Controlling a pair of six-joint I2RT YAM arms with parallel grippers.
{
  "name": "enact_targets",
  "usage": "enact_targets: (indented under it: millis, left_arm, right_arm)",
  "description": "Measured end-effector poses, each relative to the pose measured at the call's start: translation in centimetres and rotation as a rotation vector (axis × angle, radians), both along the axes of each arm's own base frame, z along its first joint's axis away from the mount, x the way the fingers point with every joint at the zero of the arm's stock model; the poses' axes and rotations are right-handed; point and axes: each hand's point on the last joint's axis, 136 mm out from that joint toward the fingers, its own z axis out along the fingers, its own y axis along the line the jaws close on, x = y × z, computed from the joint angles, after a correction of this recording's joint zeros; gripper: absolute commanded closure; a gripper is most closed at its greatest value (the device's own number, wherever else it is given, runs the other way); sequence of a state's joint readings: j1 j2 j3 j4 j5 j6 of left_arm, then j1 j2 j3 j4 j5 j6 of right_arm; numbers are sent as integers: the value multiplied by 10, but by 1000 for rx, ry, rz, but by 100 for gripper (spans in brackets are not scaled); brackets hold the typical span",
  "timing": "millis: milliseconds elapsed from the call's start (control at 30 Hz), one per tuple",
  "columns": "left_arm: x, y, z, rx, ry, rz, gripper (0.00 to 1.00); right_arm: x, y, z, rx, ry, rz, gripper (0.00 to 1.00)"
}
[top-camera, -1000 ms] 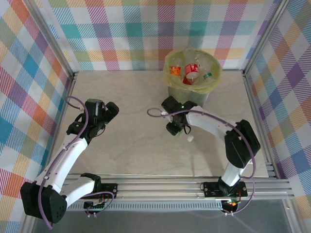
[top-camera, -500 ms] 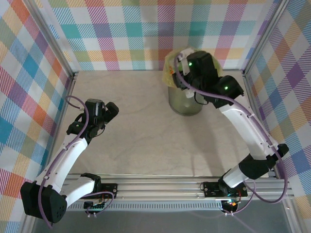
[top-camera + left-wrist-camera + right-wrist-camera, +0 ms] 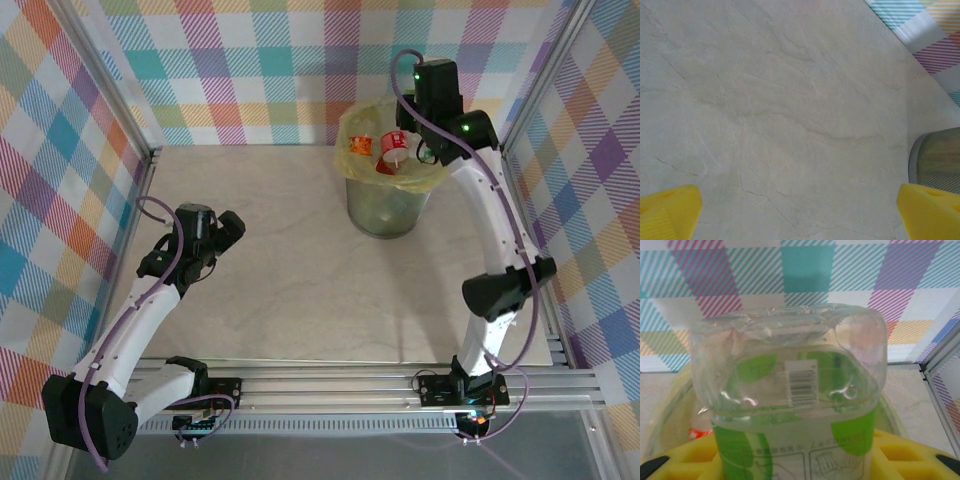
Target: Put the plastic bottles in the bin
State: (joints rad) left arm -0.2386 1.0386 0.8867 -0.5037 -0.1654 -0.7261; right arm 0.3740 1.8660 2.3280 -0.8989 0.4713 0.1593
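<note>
The bin [image 3: 385,205] stands at the back of the table, its yellow bag folded over the rim [image 3: 352,160]. Inside lie orange and red labelled plastic bottles [image 3: 392,152]. My right gripper [image 3: 432,100] hangs above the bin's far right rim. In the right wrist view that gripper [image 3: 795,460] is shut on a clear bottle with a green label [image 3: 790,390], base pointing away, with the bag's rim [image 3: 670,405] below it. My left gripper [image 3: 232,226] hovers low over the left of the table, open [image 3: 800,215] with nothing between its yellow fingertips [image 3: 667,210].
Checked walls enclose the table on three sides, with metal posts at the back corners. The bin's grey base [image 3: 937,160] shows at the right edge of the left wrist view. Bare marbled tabletop [image 3: 290,290] lies between the arms.
My right arm lifted the green-labelled bottle off the table in front of the bin and swung it up over the bin's far rim. The left arm has not moved.
</note>
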Motion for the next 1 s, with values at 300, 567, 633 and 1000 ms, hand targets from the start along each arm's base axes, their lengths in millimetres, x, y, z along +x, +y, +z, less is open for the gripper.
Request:
enact_targets:
  millis: [300,567,633,1000]
  left_arm:
    - [0,-3,0,-1,2,-20,0]
    - [0,-4,0,-6,3,-26,0]
    - [0,-4,0,-7,3,-28,0]
    - [0,-8,-2,-18,11,-41,0]
  right_arm:
    - [27,-21,-52,27,139,-103,46]
    - [21,-30,-92,43,243,-163,23]
    - [20,-32,-97,47,250,-175,16]
    - [10,-37,-74,23,209,-163,8]
